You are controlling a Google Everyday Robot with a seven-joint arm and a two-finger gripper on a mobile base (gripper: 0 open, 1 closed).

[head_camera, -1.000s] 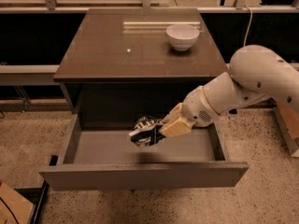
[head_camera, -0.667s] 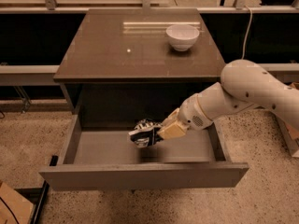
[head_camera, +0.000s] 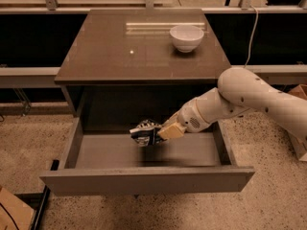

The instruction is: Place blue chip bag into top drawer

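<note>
Reaching in from the right, the gripper (head_camera: 162,131) hangs over the grey floor of the open top drawer (head_camera: 144,180), its jaws opening to release the blue chip bag (head_camera: 145,132) at its right edge. The bag seems to hover just above the floor, near the middle. Its white lettering is too blurred to read. A white bowl (head_camera: 186,37) sits on the brown cabinet top (head_camera: 120,56).

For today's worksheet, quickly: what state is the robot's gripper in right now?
Gripper: opening to release the blue chip bag, over the open top drawer.
</note>
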